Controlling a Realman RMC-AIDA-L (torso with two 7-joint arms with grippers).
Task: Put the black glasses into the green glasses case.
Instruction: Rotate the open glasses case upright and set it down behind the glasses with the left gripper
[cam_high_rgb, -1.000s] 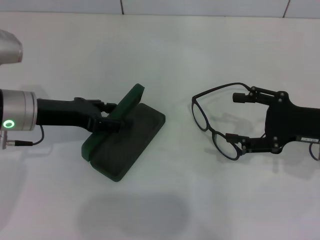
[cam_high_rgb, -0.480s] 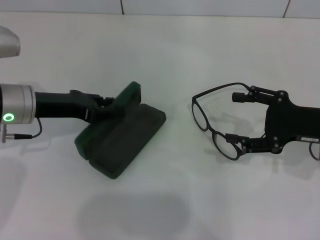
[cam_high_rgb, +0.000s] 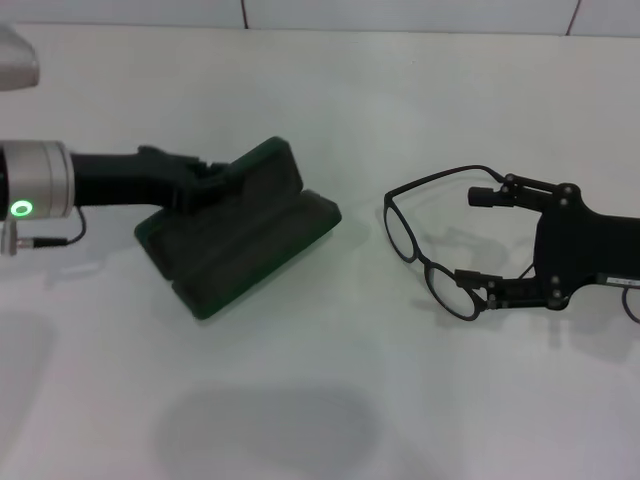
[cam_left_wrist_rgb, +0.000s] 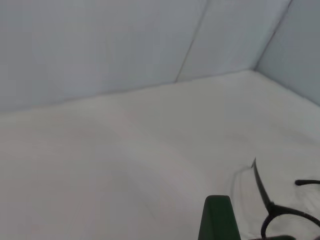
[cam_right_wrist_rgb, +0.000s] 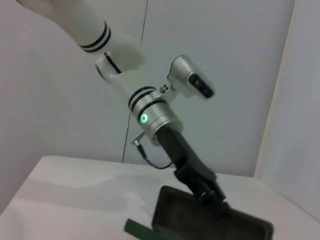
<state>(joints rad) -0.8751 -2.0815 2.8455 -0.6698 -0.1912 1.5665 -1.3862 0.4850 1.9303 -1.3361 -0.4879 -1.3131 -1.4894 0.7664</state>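
Observation:
The green glasses case (cam_high_rgb: 245, 240) lies open on the white table, left of centre, with its lid leaning back. My left gripper (cam_high_rgb: 205, 185) is shut on the lid's edge. In the right wrist view the case's dark lining (cam_right_wrist_rgb: 210, 222) faces up below the left gripper (cam_right_wrist_rgb: 207, 190). The black glasses (cam_high_rgb: 425, 245) rest on the table right of centre, lenses towards the case. My right gripper (cam_high_rgb: 478, 238) is open, its fingers on either side of the temple arms. The left wrist view catches the lid's edge (cam_left_wrist_rgb: 217, 220) and part of the glasses (cam_left_wrist_rgb: 277, 212).
The white table (cam_high_rgb: 320, 400) runs back to a tiled wall (cam_high_rgb: 400, 12). A thin cable (cam_high_rgb: 55, 240) hangs from the left wrist beside its green ring light.
The left gripper has swung the lid back from nearly upright, and the case has slid slightly away. The right gripper and glasses have stayed put.

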